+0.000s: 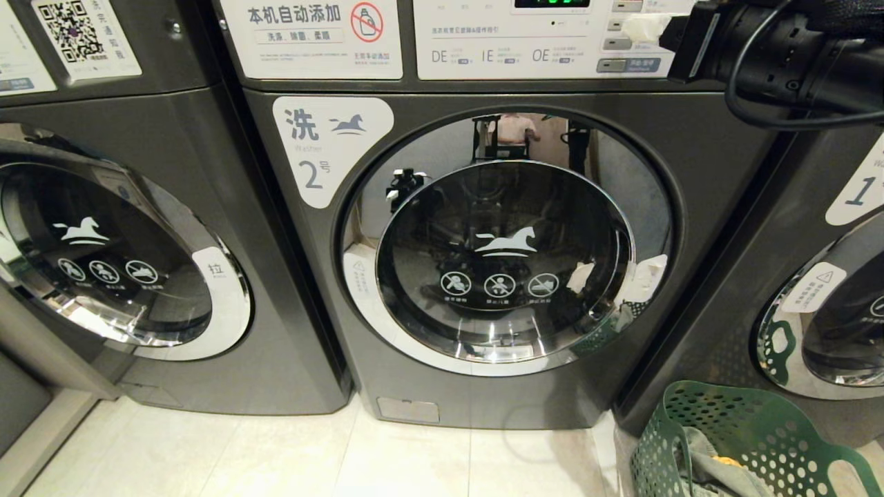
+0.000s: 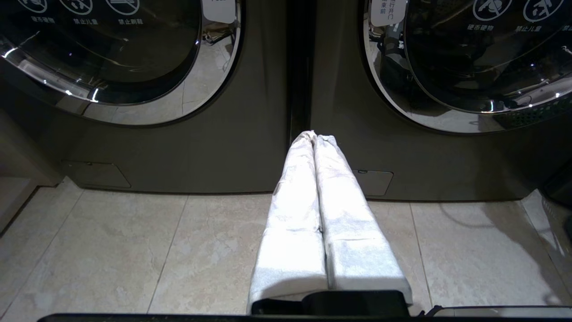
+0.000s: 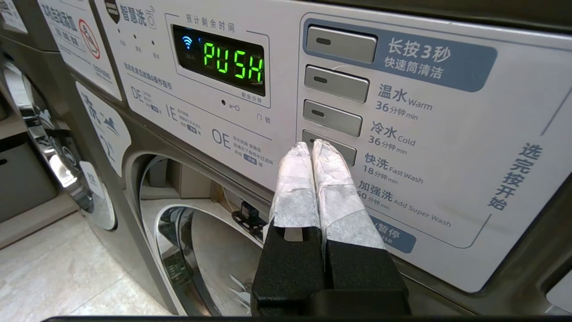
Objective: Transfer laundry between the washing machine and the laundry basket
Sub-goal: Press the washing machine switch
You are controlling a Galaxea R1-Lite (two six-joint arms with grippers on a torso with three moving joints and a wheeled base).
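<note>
Reaching up, the clenched right gripper (image 3: 311, 144) points at the washing machine (image 1: 483, 276)'s button panel (image 3: 402, 134).

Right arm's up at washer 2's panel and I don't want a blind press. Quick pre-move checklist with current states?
1. Washing machine door shut: ok, the chrome rim sits flush in the head view.
2. Display ready: ok, it reads PUSH in green.
3. Right gripper shut for a poke: ok, its fingers are together and the tips are at the fourth button, by the Fast Wash label. Contact: cannot tell.
4. Left gripper out of the way: ok, shut, low over the floor tiles before the washers.
5. Laundry loaded: not ok, cloth still lies in the laundry basket.
6. Drum contents: cannot tell, the glass is dark with reflections.
</note>
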